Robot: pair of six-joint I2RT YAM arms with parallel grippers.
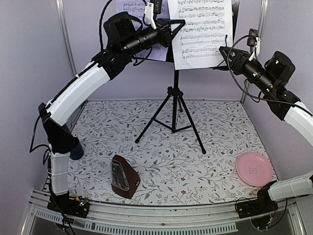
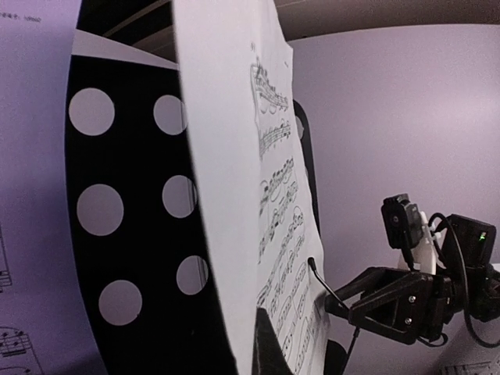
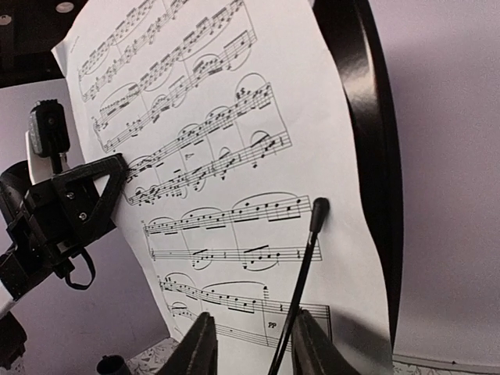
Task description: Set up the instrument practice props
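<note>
The table with the flowery cloth is taking up most of the shot, and the black tripod music stand is standing at the back middle of it, legs splayed, perforated desk up top. The right-hand sheet is lying against the desk, bowing out a bit along its left side. The left-hand sheet is mostly getting blocked by the left arm, which is reaching right across in front of it. The left gripper is pinching the left edge of the right-hand sheet, jaws pressed together on the paper. The right gripper is hanging at that sheet's lower right corner with its jaws spread a little and gripping nothing. The pink plate is sitting front right, well apart from the stand. The dark-red metronome is sitting front left, tilted. The blue mug is peeking out from behind the left arm. The stand's thin page-holder wire is rising between the right fingers, across the paper.
</note>
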